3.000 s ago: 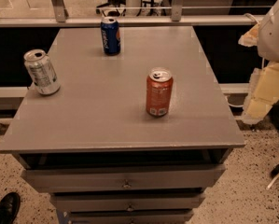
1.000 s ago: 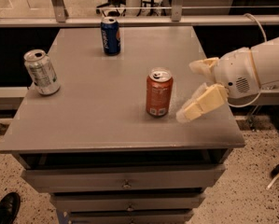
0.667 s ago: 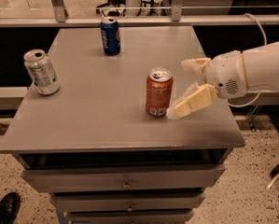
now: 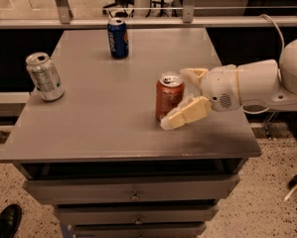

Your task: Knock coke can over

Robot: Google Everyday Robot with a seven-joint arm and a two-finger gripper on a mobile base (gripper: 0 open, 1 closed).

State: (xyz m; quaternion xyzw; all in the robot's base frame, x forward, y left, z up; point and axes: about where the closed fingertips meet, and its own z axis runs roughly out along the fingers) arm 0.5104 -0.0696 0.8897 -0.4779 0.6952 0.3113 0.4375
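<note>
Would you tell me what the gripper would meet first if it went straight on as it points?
The coke can: the open gripper, low over the table, points straight at it, lower finger seemingly against it; depth is unclear.

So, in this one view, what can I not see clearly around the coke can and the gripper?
- Camera view: the open gripper is at the right side of the coke can. Its near finger covers the can's lower right, so whether they touch cannot be told.
- The arm is cut off by the right edge of the picture.
- The print on the silver can is too small to read.
</note>
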